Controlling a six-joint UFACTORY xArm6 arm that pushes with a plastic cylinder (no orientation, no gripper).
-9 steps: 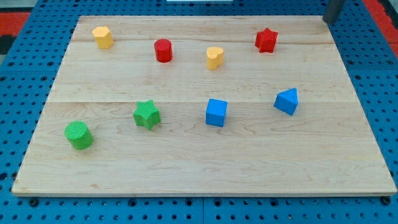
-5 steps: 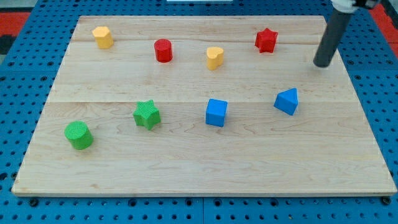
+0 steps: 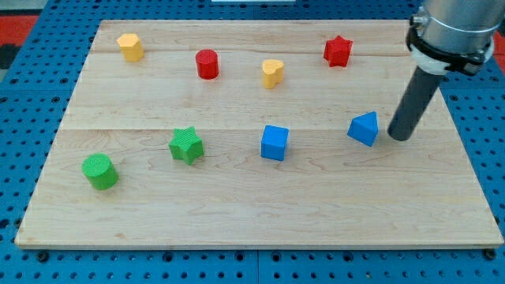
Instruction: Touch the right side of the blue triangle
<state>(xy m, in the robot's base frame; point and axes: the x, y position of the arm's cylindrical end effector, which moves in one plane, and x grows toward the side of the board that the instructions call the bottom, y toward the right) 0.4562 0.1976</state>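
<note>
My tip (image 3: 399,138), a plain dark rod with no claw to open or close, stands just beside the right side of the blue triangle block (image 3: 364,128), near the wooden board's (image 3: 237,213) right edge

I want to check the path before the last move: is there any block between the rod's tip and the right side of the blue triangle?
No, nothing visible stands between them. My tip is just to the view's right of the blue triangle, with only a narrow strip of bare wooden board between. The nearest other block, the blue cube, lies on the triangle's far side.
</note>
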